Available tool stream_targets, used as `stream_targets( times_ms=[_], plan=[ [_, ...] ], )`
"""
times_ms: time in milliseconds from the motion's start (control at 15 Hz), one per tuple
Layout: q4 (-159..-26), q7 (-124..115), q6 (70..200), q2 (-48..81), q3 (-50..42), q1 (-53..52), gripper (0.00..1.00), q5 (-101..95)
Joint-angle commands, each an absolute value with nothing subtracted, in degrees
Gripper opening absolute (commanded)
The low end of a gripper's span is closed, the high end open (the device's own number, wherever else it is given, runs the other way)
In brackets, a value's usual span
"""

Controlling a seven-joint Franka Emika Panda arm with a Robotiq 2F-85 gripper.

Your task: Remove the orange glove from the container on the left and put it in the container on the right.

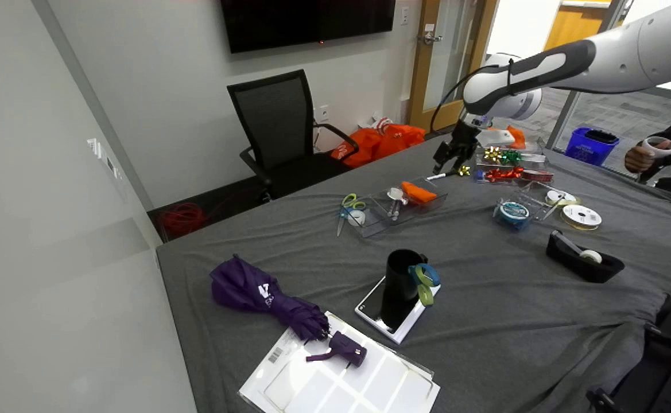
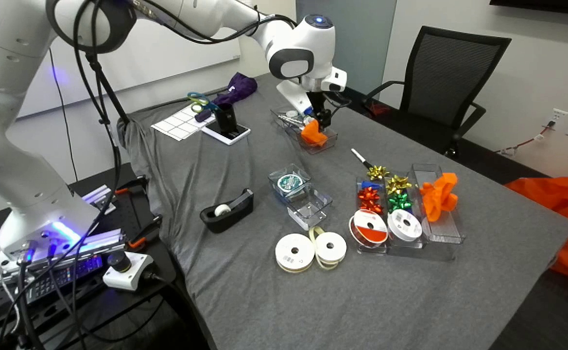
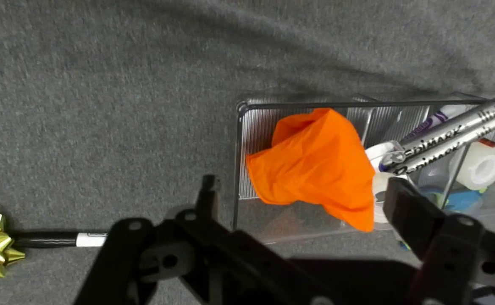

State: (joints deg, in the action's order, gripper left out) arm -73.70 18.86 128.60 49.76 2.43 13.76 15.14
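A limp orange glove [image 3: 315, 165] lies in a clear container [image 3: 252, 137] and hangs partly over its side. In both exterior views this glove [image 1: 418, 193] [image 2: 314, 134] is in the container [image 2: 321, 148] on the left. My gripper [image 3: 303, 192] is open and empty, its fingers apart on either side of the glove in the wrist view. In an exterior view the gripper [image 2: 323, 119] is close above and behind the glove; contact cannot be told. The clear container [image 2: 446, 236] on the right holds a similar orange glove [image 2: 439, 196].
Silver markers [image 3: 454, 135] and a tape roll [image 3: 482, 167] lie beside the glove. A black marker [image 2: 360, 156] and gold bow [image 2: 377, 172] lie between the containers. Bows and ribbon spools [image 2: 404, 224] fill adjoining trays. A tape dispenser [image 2: 228, 209] and mug [image 2: 225, 118] stand nearby.
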Motion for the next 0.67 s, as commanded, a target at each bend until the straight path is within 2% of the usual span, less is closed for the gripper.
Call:
stream_targets(
  times_ms=[0, 600],
  plan=[
    [-68.65, 18.13, 128.02, 54.23, 2.74, 13.37, 1.0, 12.61],
    [-63.01, 19.18, 126.62, 60.28, 5.74, 13.99, 1.0, 13.29]
  ],
)
